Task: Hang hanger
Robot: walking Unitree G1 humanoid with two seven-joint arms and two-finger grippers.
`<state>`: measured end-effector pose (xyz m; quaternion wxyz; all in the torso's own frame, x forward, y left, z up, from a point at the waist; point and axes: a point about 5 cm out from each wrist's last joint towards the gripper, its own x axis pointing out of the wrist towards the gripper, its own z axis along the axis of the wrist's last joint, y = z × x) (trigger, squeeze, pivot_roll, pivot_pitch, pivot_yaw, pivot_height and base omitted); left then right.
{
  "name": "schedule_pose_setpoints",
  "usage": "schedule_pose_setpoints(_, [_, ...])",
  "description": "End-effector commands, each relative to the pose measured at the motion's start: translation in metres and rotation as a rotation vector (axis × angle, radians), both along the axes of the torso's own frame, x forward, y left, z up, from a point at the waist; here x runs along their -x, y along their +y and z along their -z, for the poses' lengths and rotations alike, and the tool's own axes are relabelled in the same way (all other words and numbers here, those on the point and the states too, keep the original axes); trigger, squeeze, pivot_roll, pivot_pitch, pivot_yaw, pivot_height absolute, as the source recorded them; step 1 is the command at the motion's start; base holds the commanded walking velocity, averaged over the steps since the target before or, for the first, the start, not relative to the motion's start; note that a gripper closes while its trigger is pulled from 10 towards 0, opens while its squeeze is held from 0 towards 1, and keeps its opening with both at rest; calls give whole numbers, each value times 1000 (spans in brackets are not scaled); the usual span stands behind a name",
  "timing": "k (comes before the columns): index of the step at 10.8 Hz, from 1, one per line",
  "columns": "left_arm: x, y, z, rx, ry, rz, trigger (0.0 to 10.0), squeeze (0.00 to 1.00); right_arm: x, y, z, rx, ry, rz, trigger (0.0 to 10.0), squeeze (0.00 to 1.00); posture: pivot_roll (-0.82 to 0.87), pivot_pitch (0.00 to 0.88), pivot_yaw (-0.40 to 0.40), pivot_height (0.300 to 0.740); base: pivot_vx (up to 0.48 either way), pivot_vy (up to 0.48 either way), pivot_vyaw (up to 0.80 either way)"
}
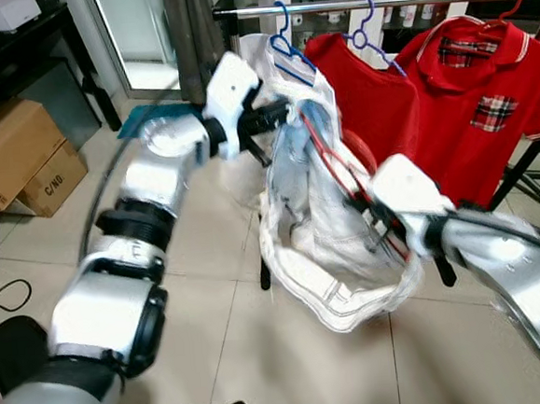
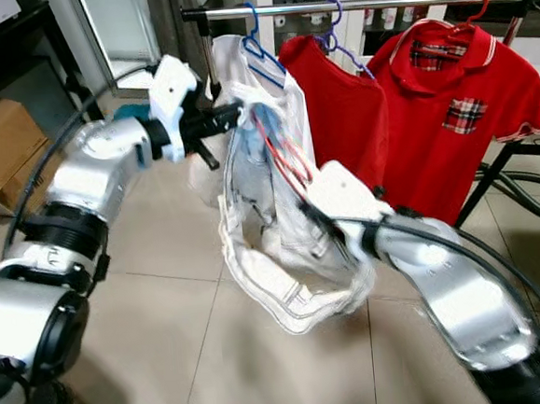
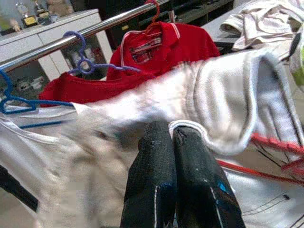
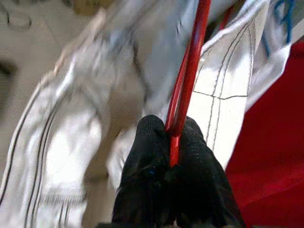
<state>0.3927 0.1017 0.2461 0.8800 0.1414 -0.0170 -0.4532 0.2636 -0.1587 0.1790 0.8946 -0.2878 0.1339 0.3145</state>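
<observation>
A white garment (image 1: 318, 217) droops from a blue hanger (image 1: 288, 46) at the left end of a steel rail (image 1: 404, 0). Inside the folds of another white garment runs a thin red hanger (image 1: 337, 164). My right gripper (image 1: 369, 213) is shut on the red hanger's wire (image 4: 190, 71), low in the garment. My left gripper (image 1: 287, 116) reaches in from the left just under the rail. Its fingers (image 3: 156, 175) are shut on a white hemmed edge of the garment (image 3: 228, 109).
A red shirt (image 1: 374, 91) on a purple hanger and a red polo with plaid trim (image 1: 487, 101) hang further right on the rail. Cardboard boxes (image 1: 18, 156) stand at the left, with cables (image 1: 2, 298) on the tiled floor. A black frame leg (image 1: 520, 168) slants at the right.
</observation>
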Motion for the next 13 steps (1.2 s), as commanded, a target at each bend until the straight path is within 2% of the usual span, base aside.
schedule_pose_setpoints(1, [6,-10,-50,58,-129,97,0,0,4,-1,14,23,86,-13,10000,0,-127,0,68,740,0,0,0])
schedule_pose_setpoints(2, [13,-19,-41,8,-89,179,0,0,1,3,14,12,77,-8,10000,0,-126,0,70,740,0,0,0])
schedule_pose_setpoints(3, [17,-28,-19,-80,-54,207,0,0,-7,11,9,-13,54,6,10000,0,-129,0,75,740,0,0,0])
schedule_pose_setpoints(4, [19,-33,-7,-103,-34,204,0,0,-10,16,9,-34,73,25,10000,0,-131,0,75,740,0,0,0])
schedule_pose_setpoints(7, [21,-36,-4,-113,-44,181,0,0,-9,14,28,92,146,38,10000,0,-127,0,66,740,0,0,0])
schedule_pose_setpoints(9, [16,-19,-13,-171,-87,107,0,0,-4,0,44,148,206,57,10000,0,-121,0,61,740,0,0,0])
schedule_pose_setpoints(10, [13,-7,-20,-177,-113,61,0,0,0,-11,49,160,241,74,10000,0,-122,0,63,740,0,0,0])
schedule_pose_setpoints(12, [10,4,-26,-190,-137,17,0,0,4,-21,53,174,265,82,10000,0,-123,0,63,740,0,0,0])
schedule_pose_setpoints(13, [6,17,-28,-226,-151,-43,0,0,7,-27,49,116,256,62,10000,0,-121,0,63,740,0,0,0])
